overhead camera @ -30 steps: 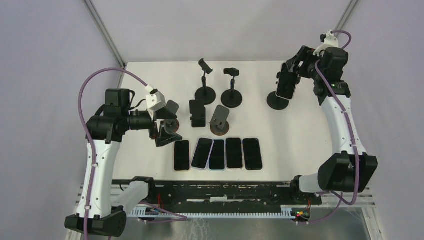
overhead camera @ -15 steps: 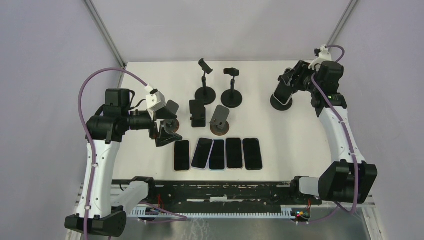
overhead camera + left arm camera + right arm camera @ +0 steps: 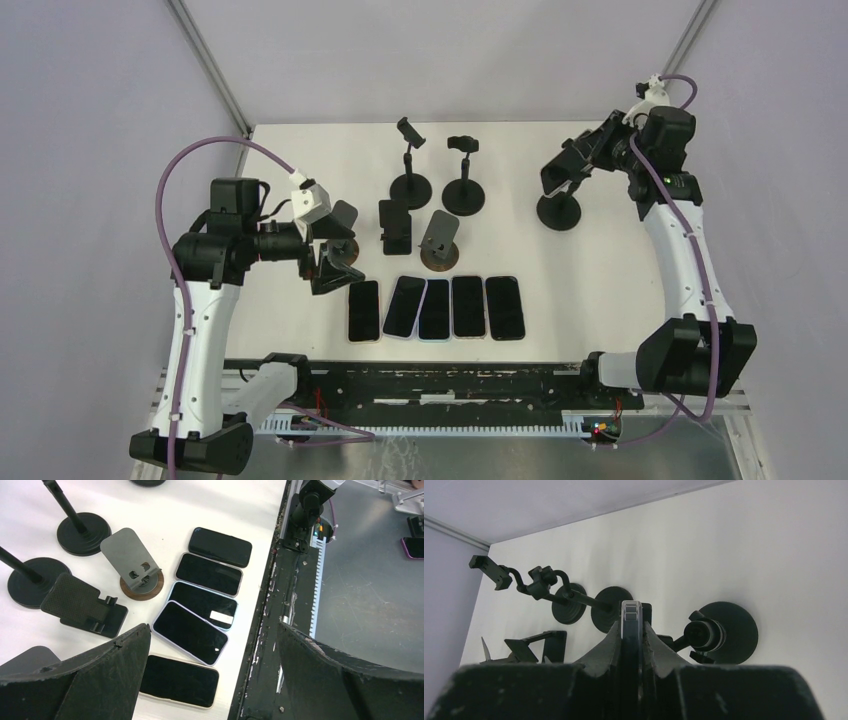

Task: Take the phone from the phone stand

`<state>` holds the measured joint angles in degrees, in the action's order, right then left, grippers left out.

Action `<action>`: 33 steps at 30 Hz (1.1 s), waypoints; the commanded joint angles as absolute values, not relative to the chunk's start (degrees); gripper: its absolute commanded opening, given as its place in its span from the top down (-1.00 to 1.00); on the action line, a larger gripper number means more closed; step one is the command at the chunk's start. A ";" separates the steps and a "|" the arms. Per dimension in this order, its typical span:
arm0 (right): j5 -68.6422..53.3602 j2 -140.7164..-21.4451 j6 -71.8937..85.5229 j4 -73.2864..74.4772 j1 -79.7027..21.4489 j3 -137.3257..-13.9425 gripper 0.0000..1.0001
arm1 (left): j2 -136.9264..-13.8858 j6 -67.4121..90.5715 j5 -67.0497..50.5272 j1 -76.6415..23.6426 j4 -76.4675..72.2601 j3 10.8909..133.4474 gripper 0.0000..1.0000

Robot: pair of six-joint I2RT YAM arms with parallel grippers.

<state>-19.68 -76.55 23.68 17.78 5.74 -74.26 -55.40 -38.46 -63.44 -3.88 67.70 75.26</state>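
Right wrist alone shows fingers clamping phone edge-on beside phone stand.

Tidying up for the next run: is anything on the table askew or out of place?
Only the second phone from the left in the flat row: it lies rotated while the other four lie parallel.

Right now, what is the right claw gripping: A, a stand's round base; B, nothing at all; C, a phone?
C: the right claw is shut on the phone, seen edge-on in the wrist view, and the stand beside it still holds the phone.
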 commanded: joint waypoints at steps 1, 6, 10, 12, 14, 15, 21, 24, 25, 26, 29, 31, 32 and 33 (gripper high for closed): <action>-25.07 -74.34 27.41 13.53 5.71 -83.24 1.00 | -55.65 -37.45 -67.67 -3.71 68.73 74.55 -1.00; -30.36 -72.95 30.25 14.53 5.71 -90.06 1.00 | -56.49 -34.70 -69.31 -3.70 65.15 73.69 -1.00; -33.42 -71.54 33.60 15.28 5.63 -95.30 1.00 | -56.59 -32.21 -68.82 -3.78 60.62 73.75 -1.00; -36.86 -69.65 37.77 11.12 5.46 -93.81 1.00 | -57.33 -32.26 -69.01 -3.78 60.12 74.59 -1.00; -39.18 -67.88 41.24 7.56 5.11 -92.23 1.00 | -57.87 -33.01 -69.41 -3.78 60.11 75.66 -1.00; -40.25 -67.30 42.56 6.70 4.96 -92.03 1.00 | -58.08 -33.34 -69.82 -3.79 60.08 76.13 -1.00; -47.75 -64.45 54.78 -7.67 2.94 -87.60 1.00 | -57.64 -33.79 -73.52 -3.78 59.83 77.70 -1.00; -48.79 -62.48 62.80 -21.17 -1.42 -80.70 1.00 | -57.17 -31.48 -72.66 -3.79 57.52 78.57 -1.00; -48.82 -62.47 63.04 -21.30 -2.54 -80.61 1.00 | -56.94 -30.57 -72.36 -3.78 56.76 79.00 -1.00; -48.51 -62.45 63.08 -21.67 -3.47 -80.52 1.00 | -56.73 -30.30 -72.36 -3.78 56.58 79.39 -1.00; -47.51 -63.83 62.92 -22.86 -9.36 -80.78 1.00 | -56.30 -30.64 -71.91 -3.78 56.21 80.55 -1.00; -47.18 -65.62 61.88 -22.11 -14.18 -81.71 1.00 | -55.95 -30.67 -70.85 -3.78 55.30 81.24 -1.00; -46.91 -66.38 61.66 -22.48 -16.32 -81.76 1.00 | -55.98 -30.67 -70.23 -3.80 54.85 81.55 -1.00; -46.96 -67.37 61.93 -23.46 -18.94 -81.74 1.00 | -55.83 -30.90 -69.58 -3.78 54.53 82.01 -1.00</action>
